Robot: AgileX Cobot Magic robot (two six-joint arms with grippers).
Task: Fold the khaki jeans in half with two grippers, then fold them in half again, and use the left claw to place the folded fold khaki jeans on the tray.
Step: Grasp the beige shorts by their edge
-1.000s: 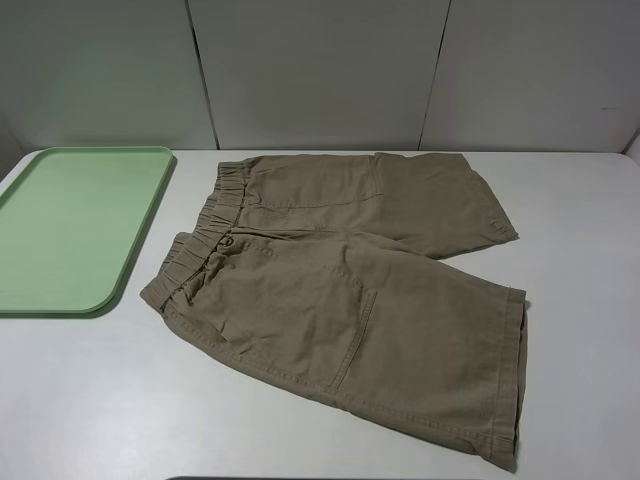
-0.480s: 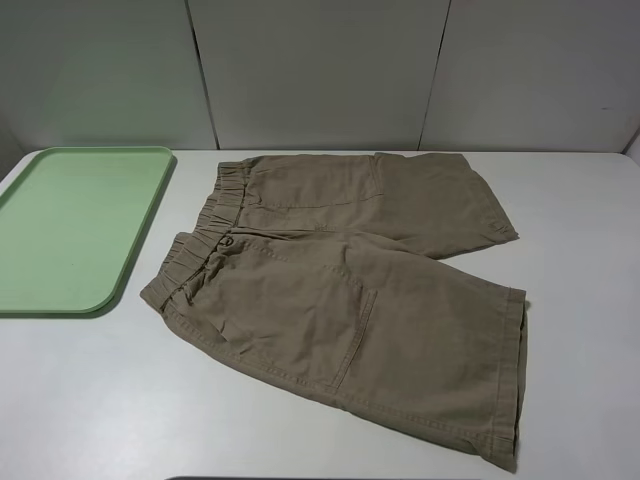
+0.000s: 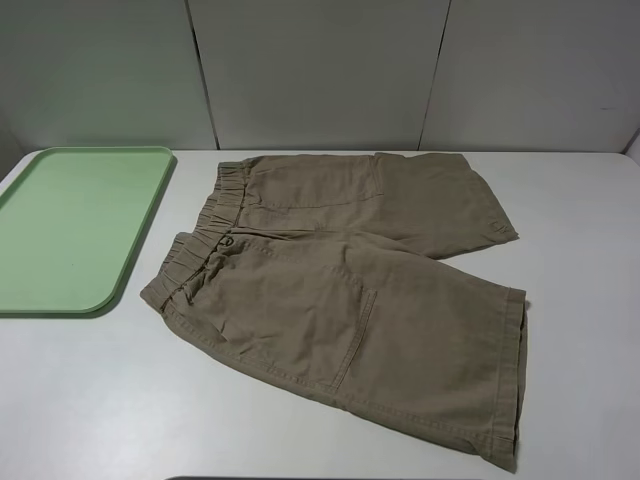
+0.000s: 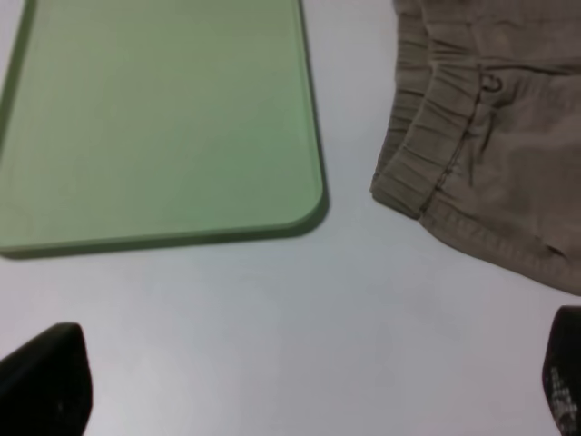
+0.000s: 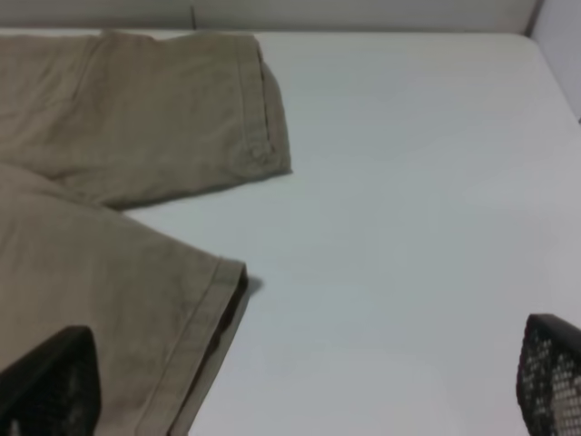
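The khaki jeans (image 3: pixel 350 290) lie flat and unfolded on the white table, waistband toward the left, both legs toward the right. The mint-green tray (image 3: pixel 70 225) sits at the left, bare. Neither arm shows in the exterior high view. In the left wrist view the left claw (image 4: pixel 300 386) is open and empty over bare table, with the tray (image 4: pixel 163 118) and the shorts' waistband (image 4: pixel 436 154) beyond it. In the right wrist view the right gripper (image 5: pixel 300 386) is open and empty; one of its fingers (image 5: pixel 50 381) is over the near leg's hem (image 5: pixel 204 336).
The white table (image 3: pixel 90 400) has bare surface in front of the tray and to the right of the shorts. A grey panelled wall (image 3: pixel 320 70) stands behind the table's far edge.
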